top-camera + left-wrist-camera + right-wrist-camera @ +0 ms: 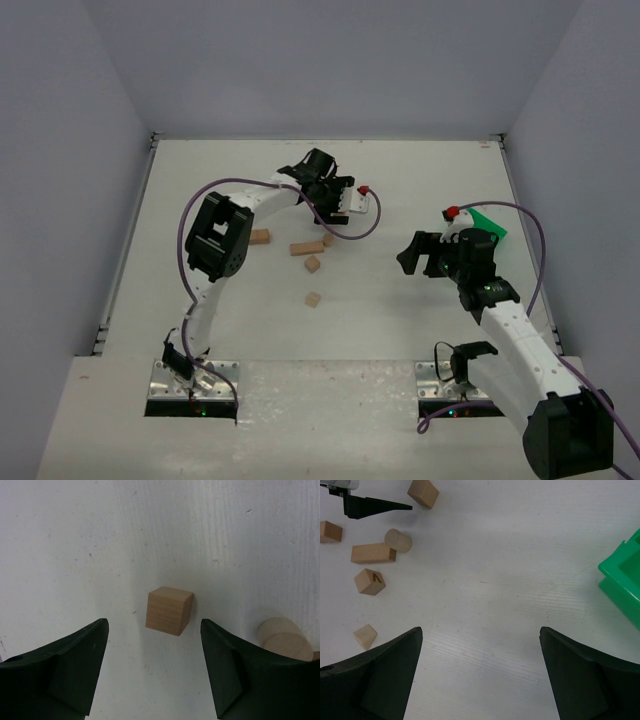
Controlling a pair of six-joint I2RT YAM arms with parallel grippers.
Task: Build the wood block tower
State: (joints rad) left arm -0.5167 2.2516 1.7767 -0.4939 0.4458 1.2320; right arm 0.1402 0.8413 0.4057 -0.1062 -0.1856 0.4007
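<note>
Small tan wooden blocks lie loose and flat on the white table, none stacked. In the top view I see a cube (pixel 260 237), the longer bar (pixel 307 247), a short cylinder (pixel 328 240) and two small blocks (pixel 313 264) (pixel 314 299). My left gripper (pixel 338 203) is open above another cube (pixel 169 611), which lies just ahead of its fingertips and between their lines; the cylinder (pixel 285 639) lies to its right. My left gripper (pixel 154 625) holds nothing. My right gripper (pixel 425 255) (pixel 481 630) is open and empty over bare table, right of the blocks.
A bright green bin (pixel 487 222) stands at the right, just behind my right gripper; its corner shows in the right wrist view (pixel 625 580). That view also shows the bar (pixel 373 553), the cylinder (pixel 398 540) and the left gripper's finger (pixel 375 506).
</note>
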